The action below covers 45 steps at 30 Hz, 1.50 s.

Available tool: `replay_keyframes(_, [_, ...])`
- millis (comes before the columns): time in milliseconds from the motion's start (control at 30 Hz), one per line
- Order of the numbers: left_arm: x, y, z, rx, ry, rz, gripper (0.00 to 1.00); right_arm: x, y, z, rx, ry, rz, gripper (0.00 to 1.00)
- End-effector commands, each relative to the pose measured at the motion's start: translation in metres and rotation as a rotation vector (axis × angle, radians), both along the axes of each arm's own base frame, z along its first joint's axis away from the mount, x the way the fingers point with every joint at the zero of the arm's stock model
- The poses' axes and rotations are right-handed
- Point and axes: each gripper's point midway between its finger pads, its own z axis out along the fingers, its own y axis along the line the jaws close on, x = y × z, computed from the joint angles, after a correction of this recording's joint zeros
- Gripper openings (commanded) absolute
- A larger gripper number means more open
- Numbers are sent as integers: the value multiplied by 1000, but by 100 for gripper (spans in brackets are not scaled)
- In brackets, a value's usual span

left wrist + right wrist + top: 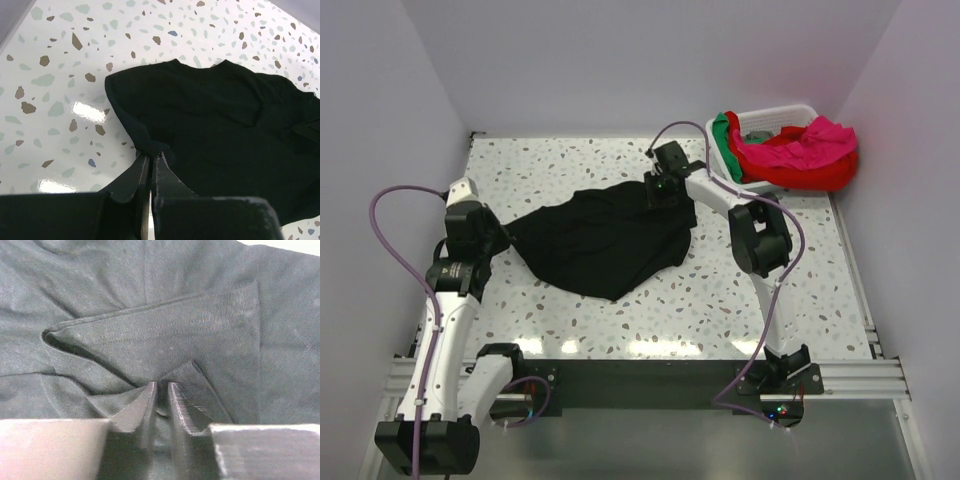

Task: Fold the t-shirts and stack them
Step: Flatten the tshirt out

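A black t-shirt (605, 240) lies crumpled on the speckled table, stretched between both arms. My left gripper (508, 238) is at its left tip; in the left wrist view the left gripper (151, 156) is shut on a bunched edge of the black t-shirt (215, 115). My right gripper (665, 195) is over the shirt's far right edge. The right wrist view shows the right gripper (161, 385) with jaws nearly together, pinching a small fold of the black t-shirt (165, 335) beside a turned-over hem. Red (800, 172), magenta-pink (823, 135) and green (724, 135) t-shirts spill from the basket.
A white slatted basket (785, 111) stands at the table's far right corner, close to the right arm's elbow. White walls close in the table on three sides. Speckled tabletop (620, 320) shows in front of the black shirt.
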Motion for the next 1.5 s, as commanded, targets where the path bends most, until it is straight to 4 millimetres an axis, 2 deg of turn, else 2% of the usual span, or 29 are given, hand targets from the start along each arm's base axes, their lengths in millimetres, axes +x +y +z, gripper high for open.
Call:
replay_keyframes(0, [6,-1,8,-12,-63,-3,0,-8,2,-4,3,30,3,16])
replay_keyframes(33, [7,-1,9,-13,-76,-2,0,-10,0,-3,0,38,0,3])
replay_keyframes(67, [7,-1,6,-15,-75,0,0,-12,-2,-6,-11,41,-6,0])
replay_keyframes(233, [9,3,-8,2,-36,12,0,-27,-20,3,-56,53,-20,0])
replay_keyframes(267, [8,6,-10,12,-29,23,0,-34,-27,13,-62,45,-29,0])
replay_keyframes(333, [8,14,-8,50,-22,52,0,-40,-42,21,-91,35,-64,0])
replay_keyframes(400, [8,18,-6,74,-18,63,0,-52,-61,41,-91,18,-108,0])
replay_keyframes(500, [10,26,3,117,-17,76,0,-68,-83,69,-75,-14,-146,0])
replay_keyframes(567, [14,28,11,133,-22,81,0,-77,-95,78,-82,-16,-162,0])
replay_keyframes(600, [16,28,16,135,-31,77,0,-79,-99,97,-69,-49,-169,0])
replay_keyframes(633, [20,28,24,134,-43,78,0,-82,-105,102,-76,-47,-177,0])
replay_keyframes(733, [28,28,43,132,-85,78,0,-82,-115,138,-56,-110,-197,0])
replay_keyframes(800, [31,28,53,132,-108,80,0,-81,-120,152,-46,-132,-211,0])
replay_keyframes(833, [35,28,63,128,-130,80,0,-81,-122,169,-32,-161,-217,0])
replay_keyframes(900, [39,27,74,126,-158,80,0,-81,-127,184,-30,-189,-229,0])
replay_keyframes(933, [40,27,84,125,-183,83,0,-83,-129,198,-21,-219,-226,0])
replay_keyframes(1067, [36,33,100,134,-239,121,0,-98,-140,218,-44,-275,-205,0])
replay_keyframes(1100, [35,36,101,140,-246,137,0,-102,-142,217,-48,-274,-201,0])
replay_keyframes(1133, [31,37,96,146,-238,144,0,-110,-146,204,-67,-248,-192,0])
replay_keyframes(1167, [29,38,92,149,-231,151,0,-117,-148,201,-73,-248,-185,0])
replay_keyframes(1200, [26,40,82,154,-205,161,0,-123,-150,191,-81,-225,-180,0])
replay_keyframes(1233, [22,41,78,153,-197,170,0,-137,-153,167,-104,-156,-167,0])
replay_keyframes(1267, [19,42,72,153,-184,176,0,-145,-156,156,-115,-116,-173,1])
replay_keyframes(1300, [15,43,59,157,-152,177,0,-153,-159,144,-132,-77,-184,6])
replay_keyframes(1333, [12,43,56,153,-151,180,0,-169,-170,120,-185,1,-210,10])
replay_keyframes(1367, [9,42,51,153,-140,179,0,-175,-174,111,-199,33,-240,15])
replay_keyframes(1400, [6,42,46,150,-127,178,0,-181,-178,105,-213,52,-250,28])
replay_keyframes(1467, [0,40,35,141,-111,171,0,-185,-178,95,-213,70,-261,38])
